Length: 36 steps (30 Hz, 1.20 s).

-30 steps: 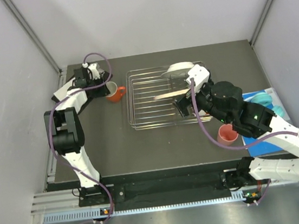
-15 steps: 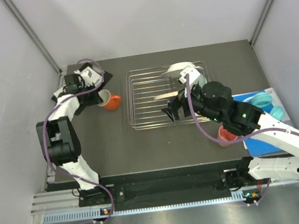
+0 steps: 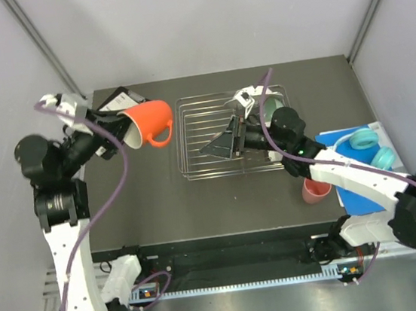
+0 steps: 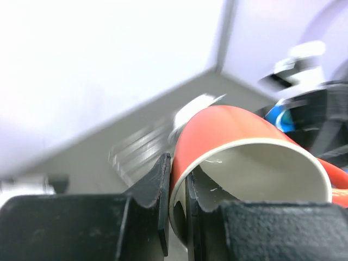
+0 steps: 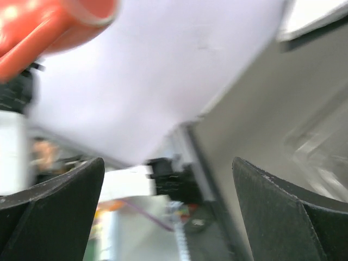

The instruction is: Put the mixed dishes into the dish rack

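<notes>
Left gripper (image 4: 178, 185) clamps orange mug (image 3: 148, 120) by rim; booklet (image 3: 119, 99) print unreadable.

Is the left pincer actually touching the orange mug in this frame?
Touching. The left wrist view shows the left pincer shut on the orange mug, with one finger outside the rim and one inside, both pressed against the wall.

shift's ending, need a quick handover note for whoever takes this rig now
Left gripper: shut on the orange mug's rim, mug held tilted beside the dish rack's left edge.
Right gripper: open, empty, over the rack.
Mint green bowl: in the rack's far right corner.
Salmon-pink cup: on the table, near right.
Left: rack the mug, then the cup.
</notes>
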### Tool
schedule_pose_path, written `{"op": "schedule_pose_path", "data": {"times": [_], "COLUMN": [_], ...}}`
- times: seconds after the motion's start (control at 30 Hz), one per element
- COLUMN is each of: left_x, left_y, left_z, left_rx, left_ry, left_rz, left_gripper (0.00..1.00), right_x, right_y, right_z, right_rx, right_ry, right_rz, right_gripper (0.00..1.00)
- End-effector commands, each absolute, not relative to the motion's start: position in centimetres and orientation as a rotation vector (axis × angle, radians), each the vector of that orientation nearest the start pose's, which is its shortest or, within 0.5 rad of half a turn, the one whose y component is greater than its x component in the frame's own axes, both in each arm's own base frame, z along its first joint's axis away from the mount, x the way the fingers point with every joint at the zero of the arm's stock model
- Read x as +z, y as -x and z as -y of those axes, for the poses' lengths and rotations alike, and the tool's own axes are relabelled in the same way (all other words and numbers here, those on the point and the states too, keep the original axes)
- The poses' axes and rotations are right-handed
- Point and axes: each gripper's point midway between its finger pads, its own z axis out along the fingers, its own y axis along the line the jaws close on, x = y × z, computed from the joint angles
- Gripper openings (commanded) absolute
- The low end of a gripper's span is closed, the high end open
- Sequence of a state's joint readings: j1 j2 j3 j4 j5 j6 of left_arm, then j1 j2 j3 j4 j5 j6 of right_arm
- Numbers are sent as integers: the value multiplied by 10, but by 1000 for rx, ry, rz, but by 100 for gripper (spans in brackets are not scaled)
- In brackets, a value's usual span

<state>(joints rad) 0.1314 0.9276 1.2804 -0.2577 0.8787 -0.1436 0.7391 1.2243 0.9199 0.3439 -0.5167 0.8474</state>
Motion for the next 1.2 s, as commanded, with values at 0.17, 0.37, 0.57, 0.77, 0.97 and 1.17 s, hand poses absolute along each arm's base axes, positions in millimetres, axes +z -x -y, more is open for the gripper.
{"op": "schedule_pose_path", "data": {"times": [0.17,0.37,0.57,0.77,0.97,1.17], "left_x": [473,475,473,458,444,433], "left_y": [-243,-238,-239,-238,-248,-253], "left_z": [124,129,141,168,172,172], "left_rx": [-707,-799,-836,-788,-744,-719], "left_ry": [-659,-625,-622,-703,-715,-720], "left_rz": [-1234,-1232,-1227,-1223,-1232,-1238], "left_gripper": [0,0,0,0,0,0], "right_x": [435,435,432,430,440,439], "right_y": [-140,-151,-160,-166,-168,-167], "right_z": [-327,-334,-349,-367,-371,-374], "right_rx": [2393,2321,2427,2505,2450,2506], "right_ry": [518,496,439,310,296,284], "right_rz": [-1209,-1219,-1234,-1257,-1220,-1208], "right_gripper": [100,100,100,100,97,69]}}
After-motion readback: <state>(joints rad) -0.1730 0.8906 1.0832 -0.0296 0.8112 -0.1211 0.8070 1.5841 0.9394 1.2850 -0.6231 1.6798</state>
